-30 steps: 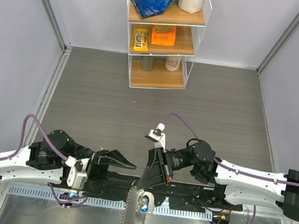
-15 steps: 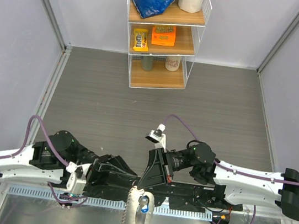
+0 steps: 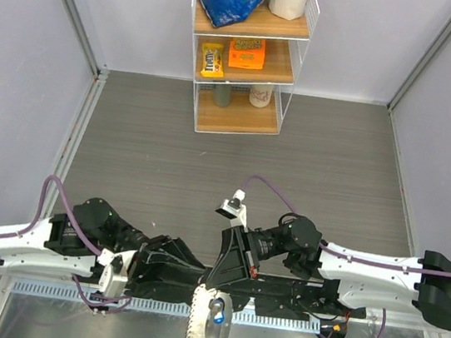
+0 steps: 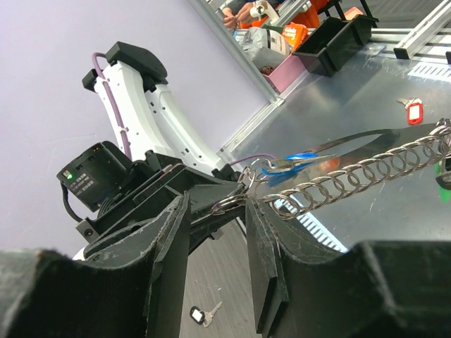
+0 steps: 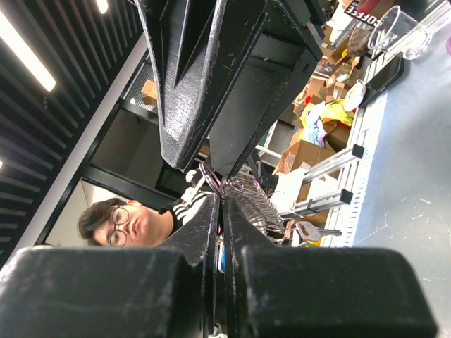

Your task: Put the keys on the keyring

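The keyring [image 3: 207,328], a grey oval loop with a thin silver chain [image 4: 352,176] and a blue tag [image 4: 296,159], hangs below my right gripper [image 3: 214,278]. That gripper [image 5: 224,201] is shut on a small split ring [image 4: 232,204] at the chain's top. My left gripper [image 3: 195,266] is open, and its jaws [image 4: 217,204] stand either side of that split ring without touching it. One key with a black head [image 4: 204,313] lies on the grey surface below. Another key [image 5: 313,231] hangs by the chain in the right wrist view.
A wire shelf [image 3: 246,54] with snacks and cups stands at the far middle. The grey wood-look table [image 3: 128,147] has purple walls on both sides. A steel bench [image 3: 61,322] lies past the near edge, with a red tag [image 4: 412,111] on it.
My left gripper has moved slightly nearer, up to the right gripper's tip. The hanging keyring has shifted slightly lower. The right arm has barely moved.
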`<state>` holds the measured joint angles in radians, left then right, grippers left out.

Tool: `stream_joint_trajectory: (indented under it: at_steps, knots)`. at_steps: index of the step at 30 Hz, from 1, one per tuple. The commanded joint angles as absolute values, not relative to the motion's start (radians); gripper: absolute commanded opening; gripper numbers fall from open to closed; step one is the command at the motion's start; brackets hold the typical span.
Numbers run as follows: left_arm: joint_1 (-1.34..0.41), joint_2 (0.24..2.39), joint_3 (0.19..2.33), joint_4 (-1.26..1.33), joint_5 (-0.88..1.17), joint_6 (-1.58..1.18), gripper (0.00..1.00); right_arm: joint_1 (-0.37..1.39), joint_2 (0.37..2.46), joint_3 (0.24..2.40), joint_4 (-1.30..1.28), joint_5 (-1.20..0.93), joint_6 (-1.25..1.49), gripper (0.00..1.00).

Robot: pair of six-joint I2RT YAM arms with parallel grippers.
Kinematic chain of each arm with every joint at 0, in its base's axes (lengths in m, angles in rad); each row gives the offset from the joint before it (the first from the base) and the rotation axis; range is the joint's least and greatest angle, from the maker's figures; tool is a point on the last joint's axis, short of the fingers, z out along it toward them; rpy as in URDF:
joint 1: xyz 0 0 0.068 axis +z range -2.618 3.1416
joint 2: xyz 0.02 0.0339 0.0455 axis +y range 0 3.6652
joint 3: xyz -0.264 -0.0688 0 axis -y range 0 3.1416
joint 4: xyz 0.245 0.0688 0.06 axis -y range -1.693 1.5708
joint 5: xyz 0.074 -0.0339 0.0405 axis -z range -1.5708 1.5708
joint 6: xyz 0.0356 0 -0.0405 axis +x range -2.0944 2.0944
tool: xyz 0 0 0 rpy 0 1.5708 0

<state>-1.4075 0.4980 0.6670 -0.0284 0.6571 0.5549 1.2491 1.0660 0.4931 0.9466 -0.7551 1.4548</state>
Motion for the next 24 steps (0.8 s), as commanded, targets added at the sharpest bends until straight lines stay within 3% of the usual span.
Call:
stream_joint_trajectory:
  at_steps: [1, 7, 13, 19, 24]
  knots:
    - [-1.420, 0.514, 0.699, 0.011, 0.673, 0.580, 0.42, 1.252, 1.092, 0.515, 1.020, -0.722, 1.474, 0.05]
    - [-1.427, 0.528, 0.703, 0.009, 0.686, 0.584, 0.40, 1.252, 1.118, 0.518, 1.045, -0.727, 1.491, 0.05]
    - [-1.437, 0.546, 0.716, -0.020, 0.707, 0.592, 0.28, 1.252, 1.146, 0.518, 1.088, -0.735, 1.512, 0.05]
    - [-1.447, 0.549, 0.718, -0.031, 0.721, 0.591, 0.28, 1.252, 1.166, 0.523, 1.104, -0.744, 1.517, 0.05]
    - [-1.460, 0.546, 0.715, -0.037, 0.724, 0.591, 0.34, 1.252, 1.180, 0.522, 1.118, -0.750, 1.526, 0.05]
